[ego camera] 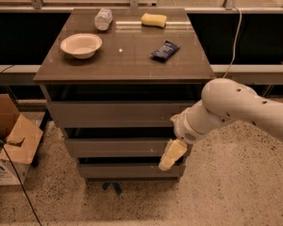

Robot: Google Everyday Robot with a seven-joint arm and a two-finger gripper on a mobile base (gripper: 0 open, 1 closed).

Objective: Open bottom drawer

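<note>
The grey-brown cabinet has three drawer fronts. The bottom drawer [127, 170] is the lowest, narrowest front, flat and handleless, and it looks closed. My gripper [169, 157] hangs from the white arm [226, 108] at the cabinet's right side, its pale fingers [172, 153] pointing down and left. Its tip is at the dark gap just above the bottom drawer's right end, below the middle drawer [118, 147].
On the cabinet top [127, 65] lie a white bowl [81, 44], a crumpled plastic bottle [103, 19], a yellow sponge [153, 20] and a dark blue packet [165, 50]. An open cardboard box [12, 142] stands on the floor at the left. A cable hangs at the back right.
</note>
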